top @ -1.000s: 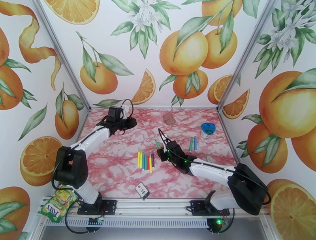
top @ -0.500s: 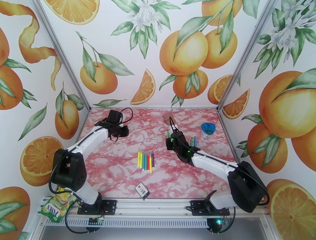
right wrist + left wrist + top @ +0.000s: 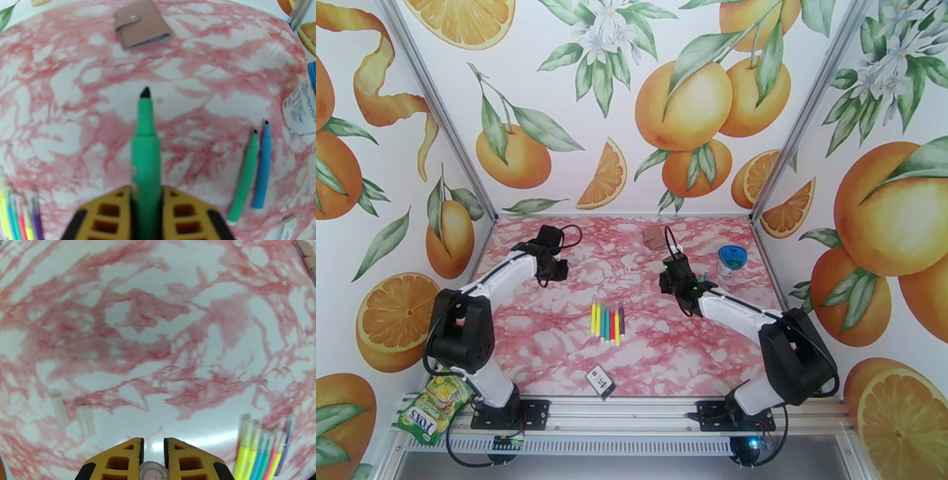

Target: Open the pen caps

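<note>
Two uncapped pens (image 3: pixel 245 177) at 3 o'clock of my right pincer (image 3: pixel 146 195) grasping a green marker (image 3: pixel 145 130), wallet (image 3: pixel 142 23) at 12, left pincer (image 3: pixel 153 443) slightly open.

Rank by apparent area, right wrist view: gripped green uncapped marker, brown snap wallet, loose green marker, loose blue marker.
1. Gripped green marker, nearest camera.
2. Brown snap wallet.
3. Loose green marker, loose blue marker: alike.

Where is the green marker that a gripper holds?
In the right wrist view, the green marker is clamped in the right gripper, tip towards the brown wallet, two loose markers to its right.
</note>
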`<state>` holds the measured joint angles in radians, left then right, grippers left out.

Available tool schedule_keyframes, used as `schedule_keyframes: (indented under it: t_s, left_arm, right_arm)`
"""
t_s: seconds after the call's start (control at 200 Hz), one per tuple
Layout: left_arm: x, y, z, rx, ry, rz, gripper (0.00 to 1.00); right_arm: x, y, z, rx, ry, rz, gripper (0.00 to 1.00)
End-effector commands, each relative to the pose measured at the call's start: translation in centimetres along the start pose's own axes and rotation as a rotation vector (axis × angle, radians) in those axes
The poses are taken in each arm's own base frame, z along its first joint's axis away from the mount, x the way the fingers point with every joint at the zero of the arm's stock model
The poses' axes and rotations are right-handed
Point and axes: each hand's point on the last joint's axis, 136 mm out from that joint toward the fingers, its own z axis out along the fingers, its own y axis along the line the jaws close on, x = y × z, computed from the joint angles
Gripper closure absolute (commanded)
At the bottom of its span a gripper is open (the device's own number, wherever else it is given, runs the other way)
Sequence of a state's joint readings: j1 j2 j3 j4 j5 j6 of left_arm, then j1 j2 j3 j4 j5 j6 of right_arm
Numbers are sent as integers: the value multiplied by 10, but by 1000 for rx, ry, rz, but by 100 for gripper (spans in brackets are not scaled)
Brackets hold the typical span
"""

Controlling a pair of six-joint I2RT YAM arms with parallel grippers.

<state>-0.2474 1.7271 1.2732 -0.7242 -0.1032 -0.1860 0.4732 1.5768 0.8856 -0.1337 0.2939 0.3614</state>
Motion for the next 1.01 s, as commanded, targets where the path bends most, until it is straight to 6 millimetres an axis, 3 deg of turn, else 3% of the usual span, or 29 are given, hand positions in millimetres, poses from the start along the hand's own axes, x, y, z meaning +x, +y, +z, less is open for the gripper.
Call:
schedule_keyframes:
  t_s: [0.0, 0.55, 1.001]
  left_arm:
    - [10, 15, 10, -77, 44, 23, 100]
    - [34, 36, 46, -156, 147, 17, 100]
    - [41, 41, 58, -147, 170, -7, 100]
  right_arm:
    - [2, -14, 8, 68, 36, 25, 94]
    - [21, -59, 33, 221, 148, 95, 93]
    - [42, -77, 50, 274, 230, 130, 87]
